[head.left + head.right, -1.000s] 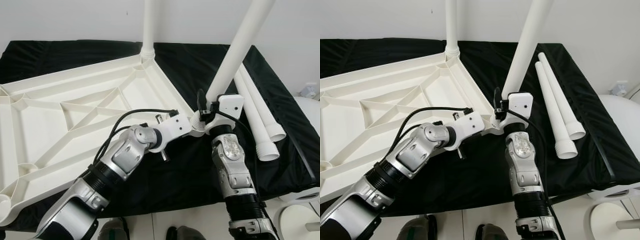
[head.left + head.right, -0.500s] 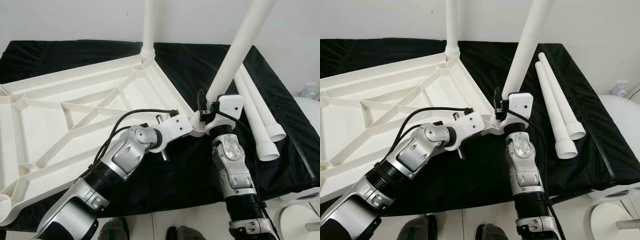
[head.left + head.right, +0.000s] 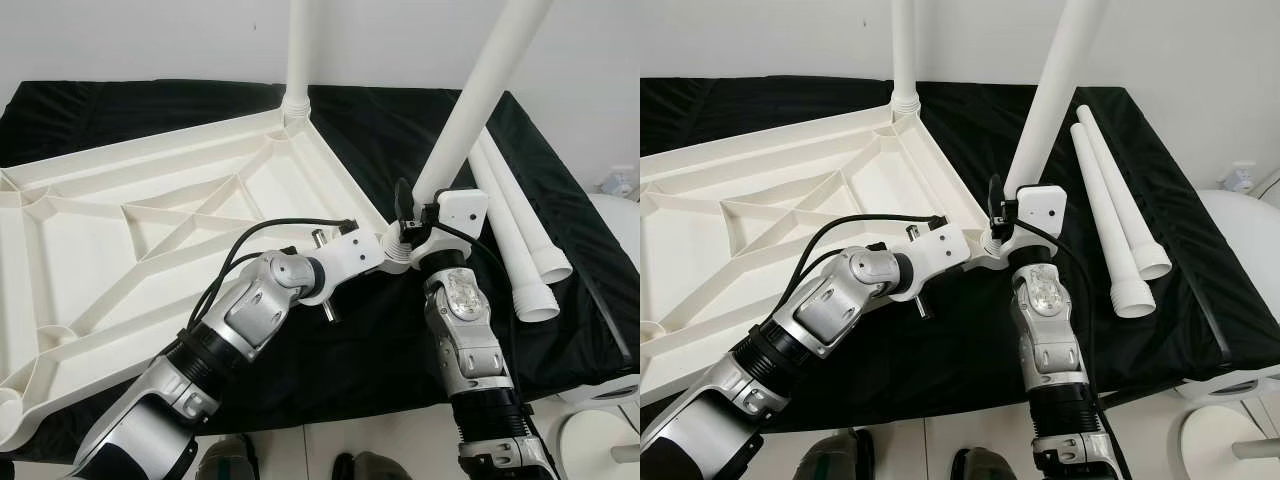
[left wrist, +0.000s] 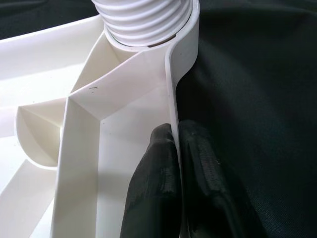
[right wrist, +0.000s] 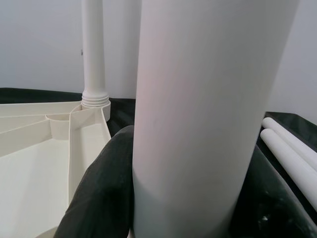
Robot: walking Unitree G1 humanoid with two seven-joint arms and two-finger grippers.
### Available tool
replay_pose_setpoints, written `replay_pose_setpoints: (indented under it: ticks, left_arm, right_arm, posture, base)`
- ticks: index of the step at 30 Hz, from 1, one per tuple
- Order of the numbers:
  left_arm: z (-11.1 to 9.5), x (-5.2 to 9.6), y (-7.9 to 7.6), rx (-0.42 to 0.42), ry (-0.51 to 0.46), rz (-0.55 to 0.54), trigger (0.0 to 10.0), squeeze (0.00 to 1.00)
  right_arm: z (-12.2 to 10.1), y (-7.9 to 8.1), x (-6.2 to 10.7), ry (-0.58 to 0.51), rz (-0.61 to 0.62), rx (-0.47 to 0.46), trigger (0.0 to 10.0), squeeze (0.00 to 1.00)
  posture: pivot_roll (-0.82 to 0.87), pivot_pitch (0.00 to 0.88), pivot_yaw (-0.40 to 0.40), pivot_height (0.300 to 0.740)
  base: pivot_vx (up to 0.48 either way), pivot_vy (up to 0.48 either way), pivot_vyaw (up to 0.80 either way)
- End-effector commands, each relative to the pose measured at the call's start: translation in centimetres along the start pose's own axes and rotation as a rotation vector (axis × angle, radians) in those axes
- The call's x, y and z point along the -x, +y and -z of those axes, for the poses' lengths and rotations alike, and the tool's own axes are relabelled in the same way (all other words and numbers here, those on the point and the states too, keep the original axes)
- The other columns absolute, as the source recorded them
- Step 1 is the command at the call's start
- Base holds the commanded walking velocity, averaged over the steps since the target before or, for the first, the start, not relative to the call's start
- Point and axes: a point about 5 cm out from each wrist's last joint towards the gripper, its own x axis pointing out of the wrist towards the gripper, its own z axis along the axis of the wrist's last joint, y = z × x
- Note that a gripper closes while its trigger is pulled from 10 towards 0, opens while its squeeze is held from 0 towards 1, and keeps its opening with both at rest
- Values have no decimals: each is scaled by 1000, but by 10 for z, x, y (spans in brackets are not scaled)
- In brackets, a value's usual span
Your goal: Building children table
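Observation:
A white ribbed table top (image 3: 150, 215) lies upside down on a black cloth. One white leg (image 3: 297, 60) stands upright in its far corner socket. My right gripper (image 3: 410, 215) is shut on a second white leg (image 3: 470, 105), which leans up and to the right from the near right corner socket (image 4: 148, 22). My left gripper (image 4: 176, 163) is shut on the table top's thin rim (image 4: 171, 99) just beside that corner, one finger on each side of the wall.
Two more white legs (image 3: 520, 240) lie side by side on the black cloth (image 3: 380, 340) to the right of my right arm. A white round object (image 3: 600, 430) sits low at the right, off the cloth. A white wall stands behind.

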Motion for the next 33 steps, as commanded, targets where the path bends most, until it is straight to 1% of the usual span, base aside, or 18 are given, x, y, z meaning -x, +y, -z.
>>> replay_pose_setpoints:
  ticks: [1, 8, 22, 23, 27, 28, 29, 30, 33]
  left_arm:
    - [-5, -2, -4, -30, -7, 11, 10000, 0]
    - [-5, -2, -3, -27, -9, 7, 10000, 0]
    - [-6, -2, -3, -27, -11, 8, 10000, 0]
    - [-6, -2, -3, -28, -12, 8, 10000, 0]
    - [-6, -2, -3, -29, -13, 8, 10000, 0]
    - [-6, -2, -3, -30, -12, 8, 10000, 0]
    - [-6, -2, -3, -30, -12, 8, 10000, 0]
    - [-6, -2, -3, -30, -13, 9, 10000, 0]
    - [-6, -2, -3, -31, -13, 10, 10000, 0]
  right_arm:
    - [15, -13, 6, 84, 40, 35, 10000, 0]
    - [12, -11, 5, 69, 19, 36, 10000, 0]
    - [12, -11, 5, 72, 18, 22, 10000, 0]
    - [13, -12, 5, 73, 17, 17, 10000, 1000]
    - [12, -12, 6, 71, 23, 22, 10000, 980]
    - [12, -12, 5, 70, 25, 25, 10000, 90]
    - [12, -12, 5, 70, 25, 25, 10000, 90]
    - [12, -12, 5, 68, 25, 26, 10000, 0]
    - [11, -11, 5, 63, 23, 22, 10000, 0]
  posture:
    - [-22, 89, -43, 740]
    - [-22, 92, -45, 740]
    - [-23, 93, -42, 740]
    - [-23, 93, -41, 740]
    - [-23, 93, -41, 740]
    - [-23, 93, -41, 740]
    - [-23, 93, -41, 740]
    - [-23, 92, -39, 740]
    - [-23, 92, -38, 740]
  base:
    - [0, 0, 0]
    - [0, 0, 0]
    - [0, 0, 0]
    - [0, 0, 0]
    - [0, 0, 0]
    - [0, 0, 0]
    - [0, 0, 0]
    - [0, 0, 0]
    - [0, 0, 0]
